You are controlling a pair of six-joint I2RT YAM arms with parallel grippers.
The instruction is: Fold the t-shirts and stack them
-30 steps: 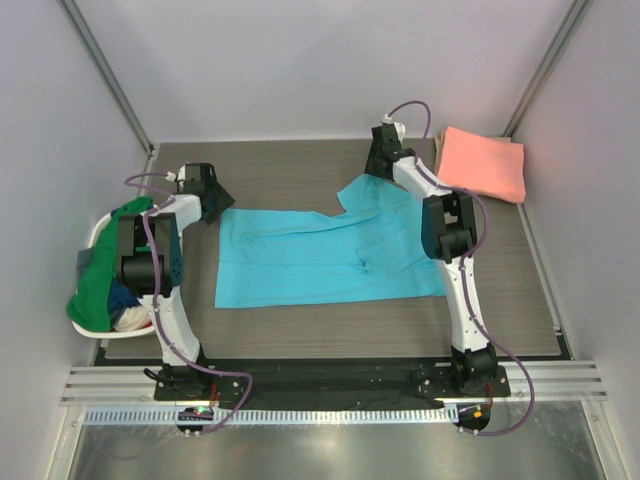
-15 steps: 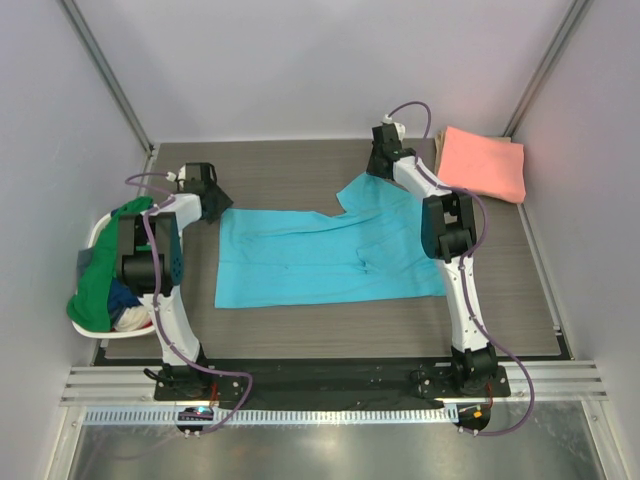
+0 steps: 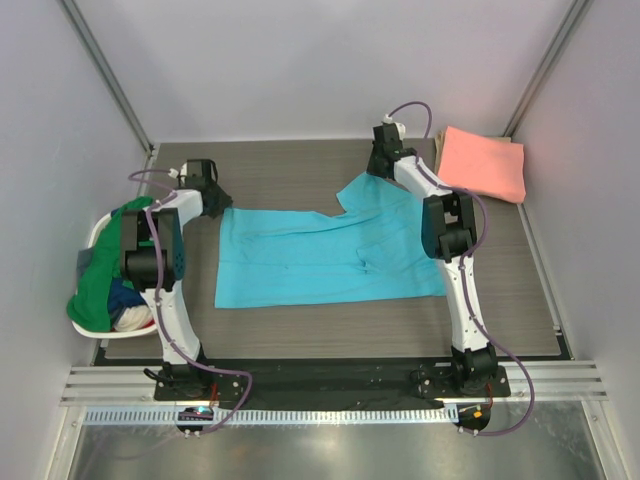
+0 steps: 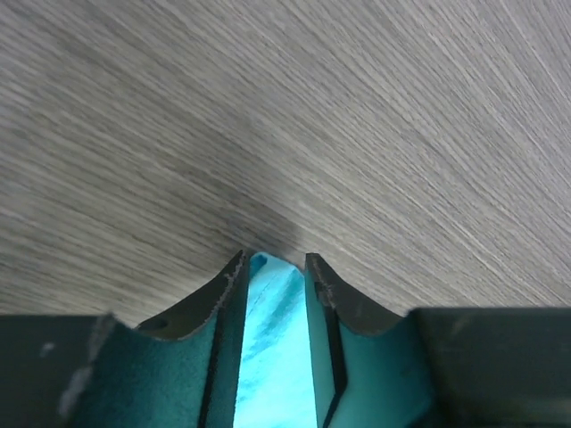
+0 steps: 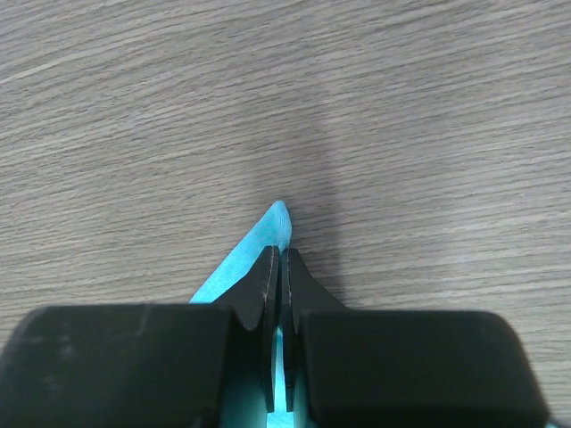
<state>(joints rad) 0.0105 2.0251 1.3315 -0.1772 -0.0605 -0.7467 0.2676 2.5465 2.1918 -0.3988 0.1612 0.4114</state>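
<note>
At the left edge of the desk point(image 3: 300, 172) I have the white basket point(image 3: 97, 232), heaped with a green t-shirt point(image 3: 100, 285) and a navy t-shirt point(image 3: 122, 297) tucked under it. My left arm point(image 3: 150, 260) rises right beside that basket and covers its inner side, so I cannot see how far the pile spills toward the middle of the desk.

The left gripper point(image 3: 212, 200) is down at the far left corner of the sky-blue t-shirt point(image 3: 320, 258), which lies spread flat across the middle of the desk, its long side running left to right. In the left wrist view that gripper point(image 4: 274, 263) has its jaws partly spread, a clear gap between them, with the sky-blue t-shirt point(image 4: 272, 357) filling that gap and bare wood grain beyond the tips.

Further right, my right arm point(image 3: 450, 235) lies over the right end of the shirt and hides a strip of it. The right gripper point(image 3: 378, 166) sits near the far edge, at the raised point of blue cloth there. From the right wrist camera the right gripper point(image 5: 279, 259) is pressed together, pinching the tip of the sky-blue t-shirt point(image 5: 268, 234), a small peak of cloth poking out past the fingertips onto the wood.

In the far right corner sits a folded salmon-pink t-shirt point(image 3: 485, 163), close beside the right wrist and apart from the blue one.
</note>
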